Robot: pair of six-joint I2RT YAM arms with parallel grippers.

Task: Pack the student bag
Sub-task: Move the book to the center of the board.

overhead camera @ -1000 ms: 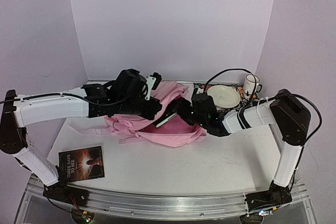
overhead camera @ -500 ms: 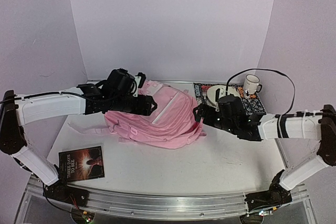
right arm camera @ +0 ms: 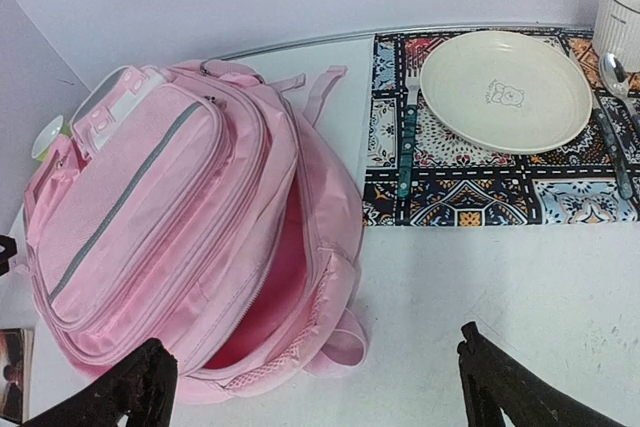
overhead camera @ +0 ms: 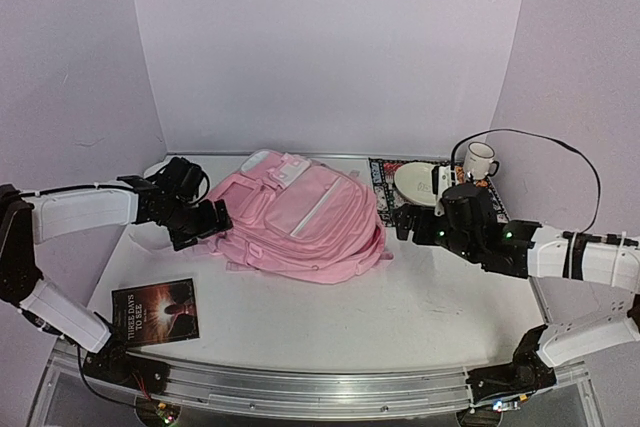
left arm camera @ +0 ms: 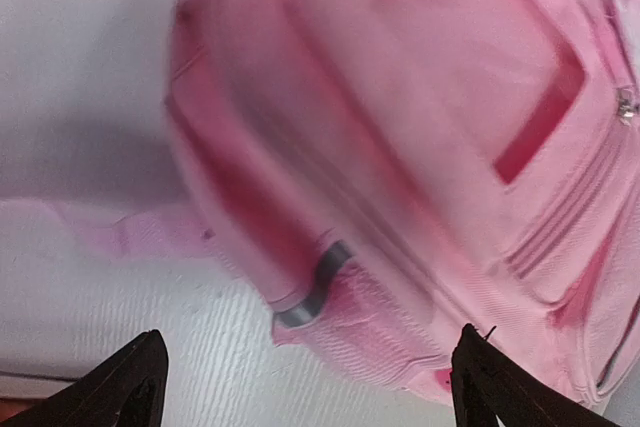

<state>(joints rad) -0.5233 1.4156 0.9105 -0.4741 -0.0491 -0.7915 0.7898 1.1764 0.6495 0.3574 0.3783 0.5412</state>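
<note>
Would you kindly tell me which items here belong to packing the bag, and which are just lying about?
For the job: student bag, main compartment open; book, probably meant for packing.
Lying about: placemat, plate, fork, spoon, mug.

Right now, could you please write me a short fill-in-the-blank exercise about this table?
1. The bag is ____ in colour.
2. The plate sits on a patterned ____.
3. The book lies nearest the ____ arm.
4. The left fingers and right fingers are ____, holding nothing.
Missing: pink; mat; left; open.
</note>
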